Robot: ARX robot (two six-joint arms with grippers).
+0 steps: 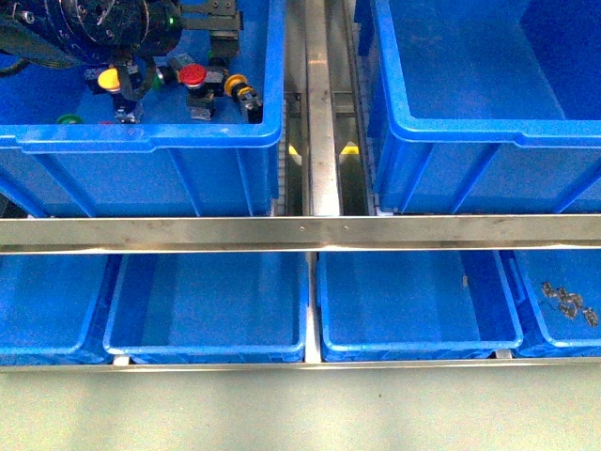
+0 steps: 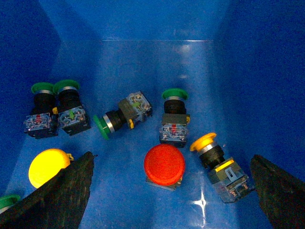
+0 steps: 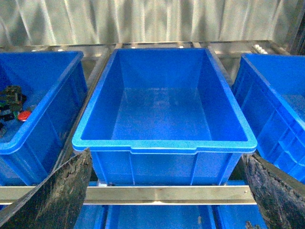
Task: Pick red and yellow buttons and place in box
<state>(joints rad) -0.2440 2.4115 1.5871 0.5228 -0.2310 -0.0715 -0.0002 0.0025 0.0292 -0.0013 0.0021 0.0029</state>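
Note:
Inside the left upper crate (image 1: 141,139), my left gripper (image 2: 169,200) hangs open over the buttons. A red button (image 2: 164,164) stands cap-up between its fingers (image 2: 62,191), touching neither. One yellow button (image 2: 47,167) sits just beside one finger. Another yellow button (image 2: 219,162) lies on its side near the other finger. The front view shows the same red button (image 1: 192,75) and yellow buttons (image 1: 110,79) (image 1: 237,86) below the left gripper (image 1: 174,75). The box (image 3: 164,143) is empty, also seen at the upper right as the box (image 1: 488,132). My right gripper (image 3: 167,200) stays open, short of its near rim.
Several green buttons (image 2: 107,125) lie among the others. A steel rail (image 1: 300,230) crosses in front of the upper crates. Below it stand more blue crates (image 1: 207,310); the far right one holds small metal parts (image 1: 568,303). Another crate (image 3: 281,105) flanks the box.

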